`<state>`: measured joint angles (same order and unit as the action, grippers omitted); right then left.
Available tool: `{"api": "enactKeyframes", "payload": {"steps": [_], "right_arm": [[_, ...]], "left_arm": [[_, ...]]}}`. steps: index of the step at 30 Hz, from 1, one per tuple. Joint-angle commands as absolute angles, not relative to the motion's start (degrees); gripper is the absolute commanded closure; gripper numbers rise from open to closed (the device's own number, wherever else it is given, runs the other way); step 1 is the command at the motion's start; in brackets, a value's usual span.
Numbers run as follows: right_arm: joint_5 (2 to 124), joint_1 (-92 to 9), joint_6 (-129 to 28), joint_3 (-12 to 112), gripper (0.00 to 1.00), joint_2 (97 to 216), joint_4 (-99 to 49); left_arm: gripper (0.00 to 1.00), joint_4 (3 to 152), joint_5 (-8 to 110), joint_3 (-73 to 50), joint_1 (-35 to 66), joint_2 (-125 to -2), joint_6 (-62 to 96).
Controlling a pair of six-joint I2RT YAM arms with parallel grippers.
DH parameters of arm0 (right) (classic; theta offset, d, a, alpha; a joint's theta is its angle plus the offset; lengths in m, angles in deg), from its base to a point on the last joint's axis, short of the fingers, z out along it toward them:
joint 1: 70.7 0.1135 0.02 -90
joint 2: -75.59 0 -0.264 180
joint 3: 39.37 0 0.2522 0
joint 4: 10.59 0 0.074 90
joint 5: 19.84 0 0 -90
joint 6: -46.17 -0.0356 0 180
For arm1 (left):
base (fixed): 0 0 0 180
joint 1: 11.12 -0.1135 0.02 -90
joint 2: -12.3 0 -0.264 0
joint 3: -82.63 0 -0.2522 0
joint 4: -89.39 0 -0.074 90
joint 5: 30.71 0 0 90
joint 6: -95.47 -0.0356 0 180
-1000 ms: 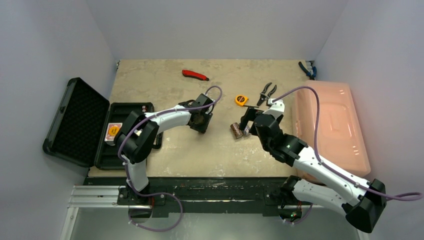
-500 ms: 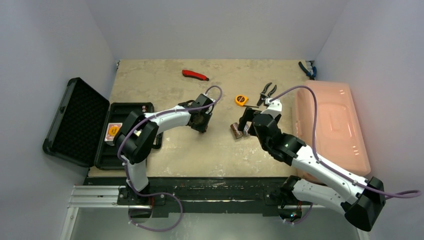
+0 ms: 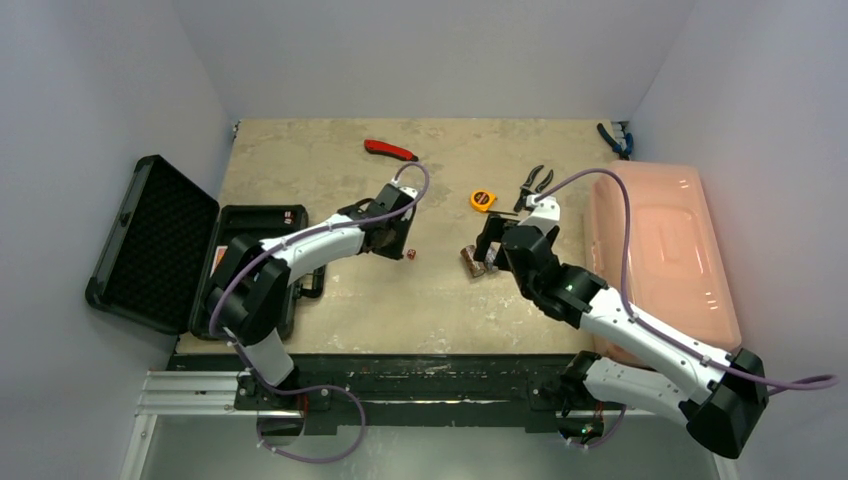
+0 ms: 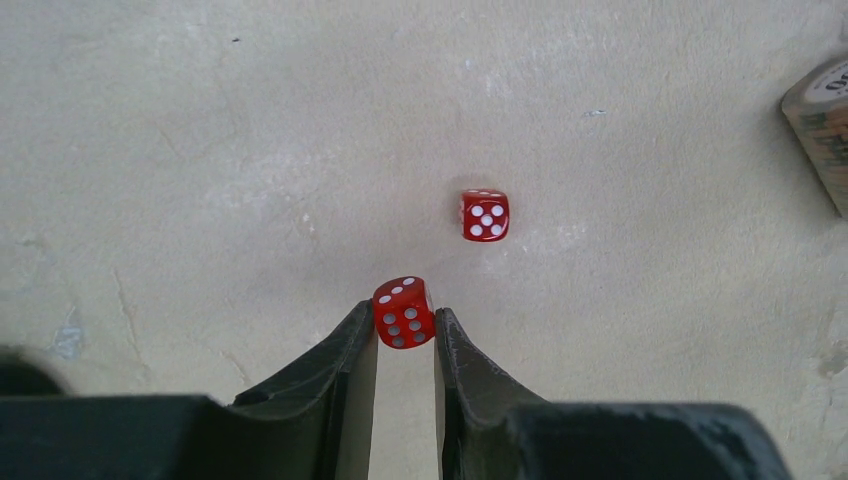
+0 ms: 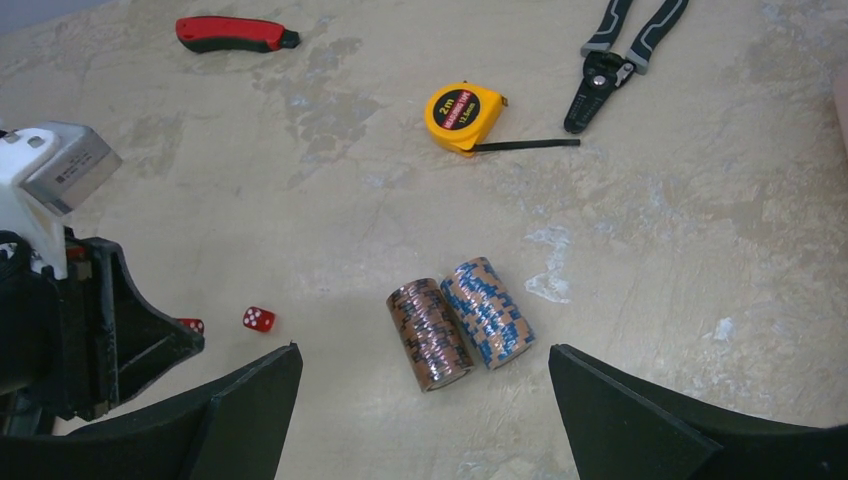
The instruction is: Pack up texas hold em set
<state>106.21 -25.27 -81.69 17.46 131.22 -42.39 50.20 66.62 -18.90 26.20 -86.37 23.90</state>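
Observation:
My left gripper [image 4: 403,318] is shut on a red die [image 4: 403,310] and holds it at the fingertips just above the table. A second red die [image 4: 485,215] lies just beyond it, and it also shows in the top view [image 3: 410,254]. My right gripper [image 5: 424,360] is wide open over two chip rolls lying side by side, one brown [image 5: 430,333] and one blue [image 5: 488,312]. The black case [image 3: 150,245] lies open at the left edge, with a card deck [image 3: 218,260] in it. No clear round discs are in view.
A yellow tape measure [image 3: 483,200], black pliers [image 3: 533,185] and a red-handled knife [image 3: 389,150] lie behind the chip rolls. A pink tub [image 3: 655,250] fills the right side. Blue pliers [image 3: 613,140] lie at the back right corner.
My left gripper has moved a little back and left, and a red die now shows on the table where it was. My right gripper has edged slightly toward the chip rolls.

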Motion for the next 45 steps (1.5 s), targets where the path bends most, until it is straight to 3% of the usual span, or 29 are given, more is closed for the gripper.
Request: {"api": "enactKeyframes", "payload": {"steps": [1, 15, 45], "right_arm": [[105.7, -25.2, -82.2, 21.3, 0.01, 132.3, -42.4], [102.2, -25.2, -93.8, 18.9, 0.01, 134.9, -45.4], [103.3, -25.2, -87.1, 16.7, 0.01, 138.2, -41.4]], "left_arm": [[1.00, 49.4, 67.9, -18.0, 23.6, -81.7, 26.9], [1.00, 41.1, 70.8, -17.7, 10.1, -70.9, 30.9], [1.00, 36.1, 69.9, -11.4, -13.9, -79.9, 33.0]]}}
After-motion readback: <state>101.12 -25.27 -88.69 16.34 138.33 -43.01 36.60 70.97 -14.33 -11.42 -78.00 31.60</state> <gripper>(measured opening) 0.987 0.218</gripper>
